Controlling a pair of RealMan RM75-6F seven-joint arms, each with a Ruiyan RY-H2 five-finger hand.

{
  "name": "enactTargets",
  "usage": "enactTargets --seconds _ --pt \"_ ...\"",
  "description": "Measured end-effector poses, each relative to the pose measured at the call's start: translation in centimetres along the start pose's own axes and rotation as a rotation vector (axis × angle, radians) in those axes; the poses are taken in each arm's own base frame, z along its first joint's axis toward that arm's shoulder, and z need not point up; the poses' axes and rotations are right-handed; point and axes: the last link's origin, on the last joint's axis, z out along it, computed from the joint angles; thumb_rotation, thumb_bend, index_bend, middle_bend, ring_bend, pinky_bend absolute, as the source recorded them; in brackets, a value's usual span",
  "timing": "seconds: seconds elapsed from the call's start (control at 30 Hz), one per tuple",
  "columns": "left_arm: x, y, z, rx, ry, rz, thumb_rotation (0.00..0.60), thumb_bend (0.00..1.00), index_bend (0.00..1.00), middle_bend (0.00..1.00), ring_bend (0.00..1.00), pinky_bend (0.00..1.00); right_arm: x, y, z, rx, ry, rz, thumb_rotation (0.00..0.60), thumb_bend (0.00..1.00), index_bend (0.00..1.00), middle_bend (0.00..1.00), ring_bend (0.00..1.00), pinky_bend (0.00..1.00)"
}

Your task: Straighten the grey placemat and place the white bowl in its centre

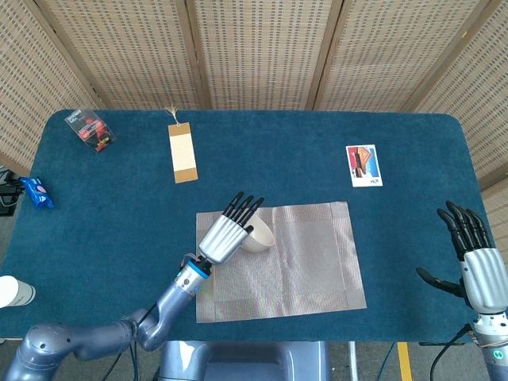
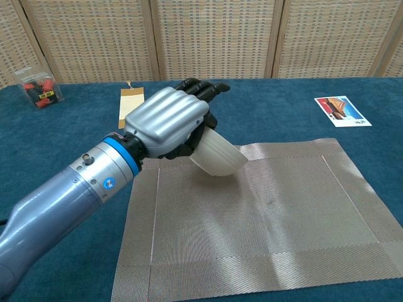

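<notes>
- Holding the white bowl (image 1: 258, 236) in its fingers, the left hand (image 1: 225, 236) reaches over the grey placemat (image 1: 317, 262); the chest view shows the bowl tilted, its underside facing the camera, above the mat's left-centre part.
- Whether the bowl touches the mat cannot be told from either view.
- The grey placemat lies flat on the blue surface (image 1: 262, 159), its edges roughly square with the surface's near edge, with faint fold creases across it in the chest view.
- The right hand (image 1: 476, 262) hangs at the near right corner of the surface, fingers spread apart and holding nothing, well apart from the mat.
- A tan bookmark (image 1: 182, 152) with a tassel lies toward the far left, well apart from the mat.
- A small picture card (image 1: 363, 165) lies to the far right, beyond the mat's right corner.
- A clear packet with red contents (image 1: 90, 129) sits at the far left corner.
- A blue snack wrapper (image 1: 36, 192) rests at the left edge of the surface.
- A white cup (image 1: 14, 291) shows at the left edge of the head view, on the surface.
</notes>
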Motion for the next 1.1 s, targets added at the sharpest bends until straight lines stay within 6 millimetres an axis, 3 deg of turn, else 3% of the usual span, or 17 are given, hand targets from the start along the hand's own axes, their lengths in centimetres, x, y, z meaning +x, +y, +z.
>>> enactTargets --seconds 0.2,0.27,0.3,0.4,0.5,0.63,0.77,1.1 --pt "-1.5 1.8 0.8 -0.054 0.053 0.042 0.600 0.64 0.82 0.00 0.00 0.00 -0.1 0.0 0.0 0.001 -0.004 0.000 0.600 0.12 0.07 0.00 0.00 0.00" --pt "-2.1 2.4 0.9 -0.074 0.066 0.056 0.600 0.59 0.78 0.00 0.00 0.00 0.0 0.0 0.0 0.001 -0.002 0.000 0.600 0.12 0.07 0.00 0.00 0.00" --pt "-2.4 2.7 0.8 -0.082 0.069 0.057 0.600 0.56 0.74 0.00 0.00 0.00 0.0 0.0 0.0 0.000 -0.001 0.000 0.600 0.12 0.07 0.00 0.00 0.00" --pt "-3.2 3.6 0.4 -0.113 0.066 0.049 0.600 0.37 0.51 0.00 0.00 0.00 0.1 0.1 0.0 -0.001 0.003 0.002 0.600 0.12 0.07 0.00 0.00 0.00" --pt "-3.9 3.7 -0.5 -0.139 0.046 0.041 0.600 0.28 0.36 0.00 0.00 0.00 0.2 0.1 0.0 -0.003 0.005 0.001 0.600 0.12 0.07 0.00 0.00 0.00" --pt "-4.2 2.3 -1.5 -0.132 0.022 0.050 0.600 0.22 0.19 0.00 0.00 0.00 0.1 0.1 0.0 -0.002 0.003 -0.002 0.600 0.12 0.07 0.00 0.00 0.00" --pt "-3.8 0.7 -2.7 -0.110 0.000 0.039 0.600 0.20 0.11 0.00 0.00 0.00 -0.2 -0.1 -0.1 0.003 -0.005 -0.011 0.600 0.12 0.07 0.00 0.00 0.00" --pt "-1.1 -3.1 -6.4 0.000 -0.036 -0.035 0.600 0.20 0.09 0.00 0.00 0.00 -0.6 -0.3 -0.2 0.007 -0.009 -0.027 0.600 0.12 0.07 0.00 0.00 0.00"
